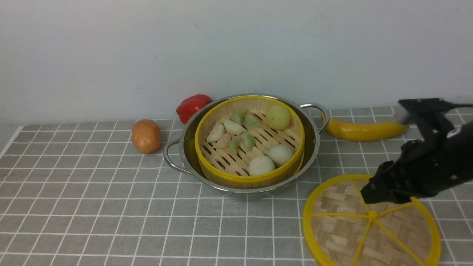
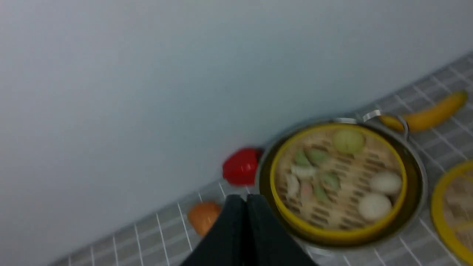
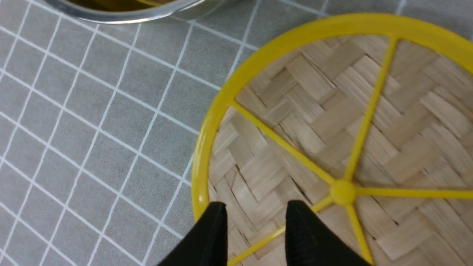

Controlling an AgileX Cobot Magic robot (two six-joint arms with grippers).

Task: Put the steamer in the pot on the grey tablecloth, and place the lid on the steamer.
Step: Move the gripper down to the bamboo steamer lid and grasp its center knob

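Nearest us, the lid point(image 1: 343, 225) lies flat on the grey tablecloth point(image 1: 92, 207). Our right gripper point(image 3: 257, 207) hangs over it, jaws partly apart, holding nothing. Our left gripper point(image 2: 245, 199) is closed and empty. Farther back, the steamer point(image 1: 229, 159) sits inside the pot point(image 1: 184, 147).

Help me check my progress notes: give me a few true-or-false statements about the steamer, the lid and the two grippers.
1. The steamer sits inside the pot. True.
2. The lid covers the steamer. False: it lies on the tablecloth beside the pot.
3. The right gripper is over the lid, jaws apart. True.
4. The left gripper is open. False: its jaws are shut on nothing.
5. The banana lies on the pot's left. False: it lies to the pot's right.
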